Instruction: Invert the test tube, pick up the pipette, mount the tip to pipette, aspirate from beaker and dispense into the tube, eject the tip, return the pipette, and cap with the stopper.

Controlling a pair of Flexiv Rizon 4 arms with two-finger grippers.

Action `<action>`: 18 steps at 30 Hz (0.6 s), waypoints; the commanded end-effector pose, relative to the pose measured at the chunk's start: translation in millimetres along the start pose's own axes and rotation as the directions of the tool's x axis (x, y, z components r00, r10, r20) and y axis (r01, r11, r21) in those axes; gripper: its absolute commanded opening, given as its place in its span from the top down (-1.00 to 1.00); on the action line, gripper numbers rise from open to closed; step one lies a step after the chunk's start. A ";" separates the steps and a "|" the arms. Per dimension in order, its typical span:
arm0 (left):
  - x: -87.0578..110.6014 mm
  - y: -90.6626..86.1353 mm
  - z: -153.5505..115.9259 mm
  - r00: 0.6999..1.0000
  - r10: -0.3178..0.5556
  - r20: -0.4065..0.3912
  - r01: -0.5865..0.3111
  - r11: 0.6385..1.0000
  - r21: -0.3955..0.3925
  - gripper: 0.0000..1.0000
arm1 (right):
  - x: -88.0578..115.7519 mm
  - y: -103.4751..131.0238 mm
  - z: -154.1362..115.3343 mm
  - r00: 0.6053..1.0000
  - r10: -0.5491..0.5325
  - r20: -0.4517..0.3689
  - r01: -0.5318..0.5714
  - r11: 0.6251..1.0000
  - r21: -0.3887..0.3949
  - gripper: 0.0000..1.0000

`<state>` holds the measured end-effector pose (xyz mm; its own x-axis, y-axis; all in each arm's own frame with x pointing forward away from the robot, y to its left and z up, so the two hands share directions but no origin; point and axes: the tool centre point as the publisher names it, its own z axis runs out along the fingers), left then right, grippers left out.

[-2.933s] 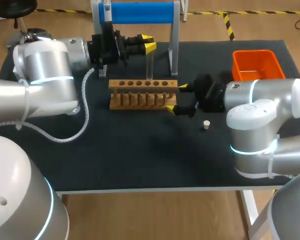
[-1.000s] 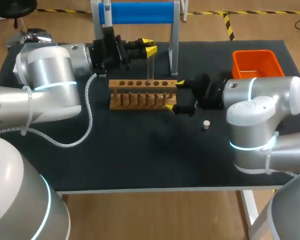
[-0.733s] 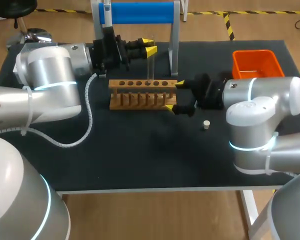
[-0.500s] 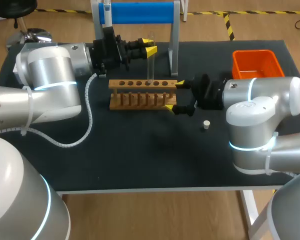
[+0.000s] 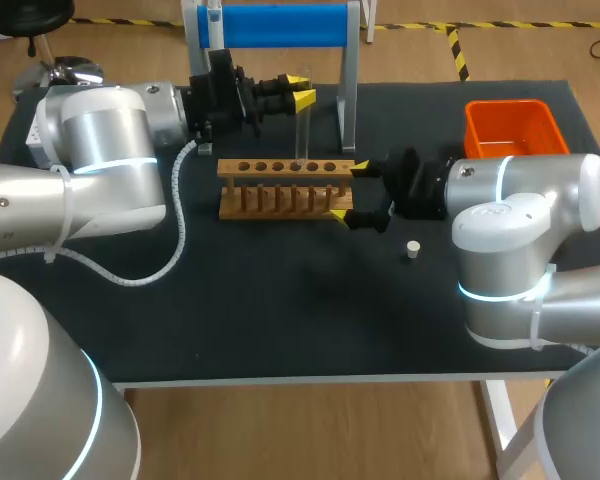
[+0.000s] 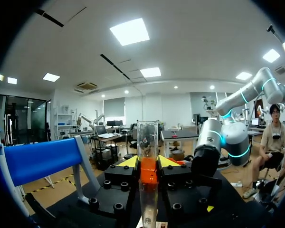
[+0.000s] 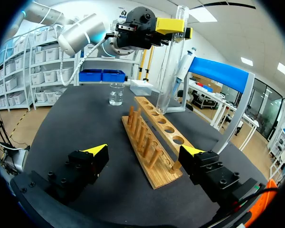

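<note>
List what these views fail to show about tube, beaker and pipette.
Test tube: lower end cut off at left wrist view's edge; seating in the rack unclear.
Beaker: behind my left arm in the head view; liquid level too small in the right wrist view.
Pipette: mostly behind the left tool in head view.

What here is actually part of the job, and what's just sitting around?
Part of the job: test tube, gripped by the left fingers; pipette on the blue stand; beaker; stopper.

Not named in the job, perhaps just supports: wooden rack; orange bin; white box beside the beaker.
</note>
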<state>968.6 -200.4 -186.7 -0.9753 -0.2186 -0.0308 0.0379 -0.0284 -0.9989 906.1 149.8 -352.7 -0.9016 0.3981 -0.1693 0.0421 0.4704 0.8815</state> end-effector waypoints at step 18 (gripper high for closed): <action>-12.2 17.3 -0.2 1.000 -0.018 -0.019 0.018 1.000 -0.003 1.00 | 1.0 -1.0 0.6 1.000 0.000 0.004 0.000 1.000 -0.004 -1.00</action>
<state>978.3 -198.7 -202.3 -0.9779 -0.2084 -0.0139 0.0202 -0.0282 -0.9994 906.1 149.9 -352.7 -0.9015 0.3983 -0.1695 0.0420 0.4703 0.8815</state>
